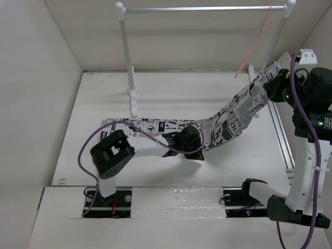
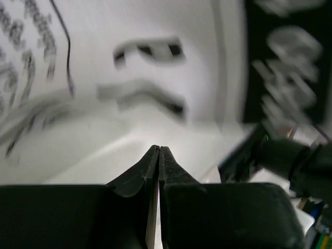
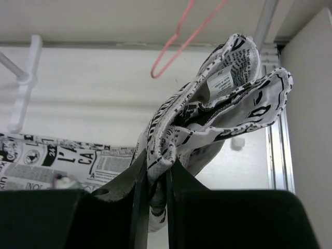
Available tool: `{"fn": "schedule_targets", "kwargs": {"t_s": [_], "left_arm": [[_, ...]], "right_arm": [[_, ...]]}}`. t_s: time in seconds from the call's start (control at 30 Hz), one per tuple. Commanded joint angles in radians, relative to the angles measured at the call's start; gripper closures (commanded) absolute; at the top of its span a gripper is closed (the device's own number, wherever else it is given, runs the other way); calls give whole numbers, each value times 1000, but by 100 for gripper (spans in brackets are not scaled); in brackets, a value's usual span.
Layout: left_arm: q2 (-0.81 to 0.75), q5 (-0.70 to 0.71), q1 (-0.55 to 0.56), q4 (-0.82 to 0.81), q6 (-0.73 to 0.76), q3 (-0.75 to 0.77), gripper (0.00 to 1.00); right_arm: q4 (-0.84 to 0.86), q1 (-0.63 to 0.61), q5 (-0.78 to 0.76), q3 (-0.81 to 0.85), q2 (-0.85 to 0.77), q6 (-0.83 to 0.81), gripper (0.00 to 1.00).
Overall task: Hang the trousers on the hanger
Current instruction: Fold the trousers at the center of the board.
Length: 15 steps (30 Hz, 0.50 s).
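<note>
Near the hanger, the right claw clamps the trousers by a bunched end; the rest sags to the surface. The left claw is pressed together. The cloth looks soft and limp, probably best gripped at thick edges.

Just a white table, with trousers lying flat leftward of the left pincer, rack standing behind.

White table; plain cream walls
</note>
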<state>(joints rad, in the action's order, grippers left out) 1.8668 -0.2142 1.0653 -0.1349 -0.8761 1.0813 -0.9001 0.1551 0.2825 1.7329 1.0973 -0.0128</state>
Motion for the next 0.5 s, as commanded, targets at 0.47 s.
{"fn": "schedule_targets", "kwargs": {"t_s": [0.47], "left_arm": [[-60, 110, -67, 26, 103, 52, 100]], "right_arm": [[109, 46, 38, -127, -68, -42, 100]]}}
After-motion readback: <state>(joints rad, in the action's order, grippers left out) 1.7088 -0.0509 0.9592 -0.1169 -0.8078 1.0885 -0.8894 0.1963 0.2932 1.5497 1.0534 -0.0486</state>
